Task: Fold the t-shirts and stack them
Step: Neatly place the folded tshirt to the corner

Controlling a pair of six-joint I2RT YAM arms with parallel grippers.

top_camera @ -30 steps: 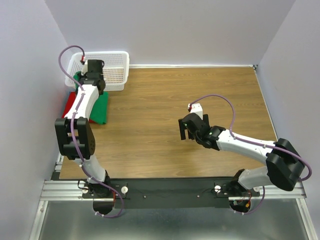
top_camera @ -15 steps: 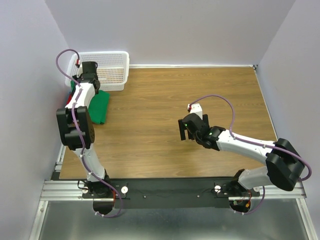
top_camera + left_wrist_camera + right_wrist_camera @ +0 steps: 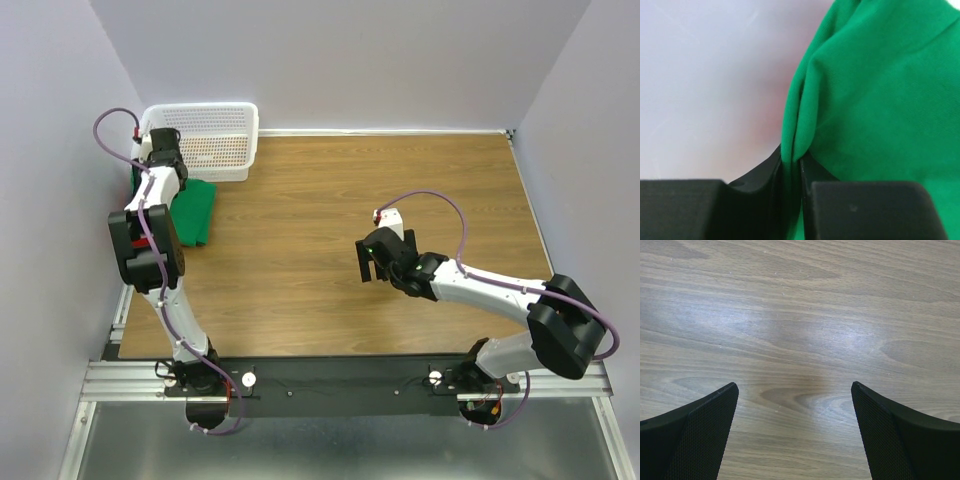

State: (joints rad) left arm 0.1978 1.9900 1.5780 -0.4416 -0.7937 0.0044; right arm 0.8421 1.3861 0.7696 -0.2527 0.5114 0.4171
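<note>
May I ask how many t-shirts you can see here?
2: a red one partly shows under the left arm, and a bright green cloth t-shirt lies far left on the wooden table, beside the white perforated plastic basket, pinched by the left hand. Others may hide behind that arm.

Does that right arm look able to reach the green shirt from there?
Doubtful. Nothing stands between, but the green shirt lies at the far left edge of the table, a long stretch from the open right claw, and the left claw pinches it.

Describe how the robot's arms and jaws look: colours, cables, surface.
The left arm and right arm have white links and bulky black joints. A thin purple cable loops along each. The jaws are black; the right pair shows a fine mesh texture.
</note>
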